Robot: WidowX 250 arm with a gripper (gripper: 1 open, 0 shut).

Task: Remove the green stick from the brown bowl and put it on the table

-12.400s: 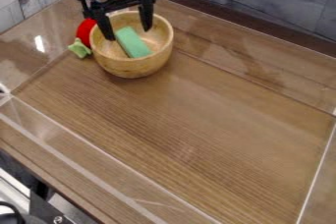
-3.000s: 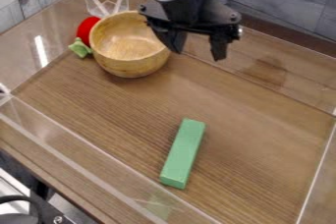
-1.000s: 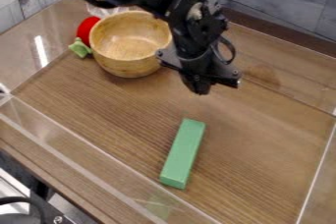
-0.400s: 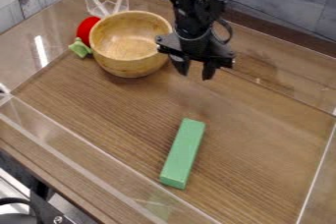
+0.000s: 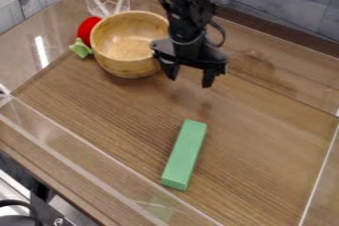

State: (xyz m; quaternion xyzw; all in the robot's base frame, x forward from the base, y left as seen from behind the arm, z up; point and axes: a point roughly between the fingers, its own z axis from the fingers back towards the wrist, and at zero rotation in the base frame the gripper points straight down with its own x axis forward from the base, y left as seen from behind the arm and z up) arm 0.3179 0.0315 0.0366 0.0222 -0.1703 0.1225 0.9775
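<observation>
Hovering beside the empty bowl, the gripper holds nothing, jaws spread wide, while the stick lies on the table; it should retreat without nudging either.

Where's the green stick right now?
The green stick lies flat on the wooden table in the lower middle of the camera view, well clear of the brown bowl and below the open gripper.

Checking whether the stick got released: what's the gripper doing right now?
Gripper: open, holding nothing; the green stick lies on the table, apart from it.
</observation>
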